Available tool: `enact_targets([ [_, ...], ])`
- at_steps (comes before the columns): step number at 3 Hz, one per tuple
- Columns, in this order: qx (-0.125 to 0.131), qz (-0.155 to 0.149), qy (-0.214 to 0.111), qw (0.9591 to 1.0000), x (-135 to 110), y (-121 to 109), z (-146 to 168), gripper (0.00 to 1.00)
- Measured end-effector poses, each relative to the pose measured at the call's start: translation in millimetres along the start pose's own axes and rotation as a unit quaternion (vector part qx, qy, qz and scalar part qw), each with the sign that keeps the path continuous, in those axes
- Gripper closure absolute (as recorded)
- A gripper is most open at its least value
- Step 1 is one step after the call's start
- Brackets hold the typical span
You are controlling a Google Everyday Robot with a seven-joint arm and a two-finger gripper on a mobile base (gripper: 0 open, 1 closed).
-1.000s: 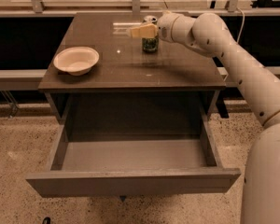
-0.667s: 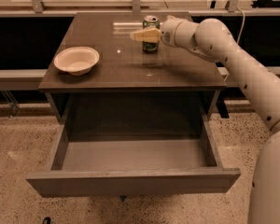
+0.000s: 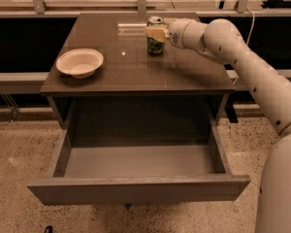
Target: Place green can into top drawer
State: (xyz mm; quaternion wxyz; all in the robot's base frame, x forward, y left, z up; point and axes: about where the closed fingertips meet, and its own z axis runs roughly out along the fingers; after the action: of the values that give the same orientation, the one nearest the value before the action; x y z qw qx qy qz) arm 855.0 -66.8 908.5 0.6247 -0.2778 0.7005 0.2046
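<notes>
The green can [image 3: 155,43] stands upright on the brown table top [image 3: 136,67] at the back, right of the middle, its silver top showing. My gripper [image 3: 155,32] is at the can's upper half, reaching in from the right, with its cream tip across the front of the can. The can's base rests on the table. The top drawer [image 3: 136,161] is pulled wide open below the table's front edge, and its grey floor holds nothing.
A shallow cream bowl [image 3: 80,62] sits on the left of the table top. My white arm [image 3: 242,62] comes in from the right side over the table's right edge. A rail and dark shelving run behind the table. Speckled floor lies around the drawer.
The gripper's tip has drawn back to the right, from past the can's left side to right over the can. The can, bowl and drawer have not moved.
</notes>
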Motion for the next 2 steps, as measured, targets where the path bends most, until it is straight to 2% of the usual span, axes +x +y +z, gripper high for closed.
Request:
enact_targets([
  [1,-0.014,-0.016,0.001,0.9998,-7.6,-1.6,16.4,0.75],
  [2,-0.025,-0.023,-0.004,0.9994,-17.3,-3.2,26.7,0.99],
])
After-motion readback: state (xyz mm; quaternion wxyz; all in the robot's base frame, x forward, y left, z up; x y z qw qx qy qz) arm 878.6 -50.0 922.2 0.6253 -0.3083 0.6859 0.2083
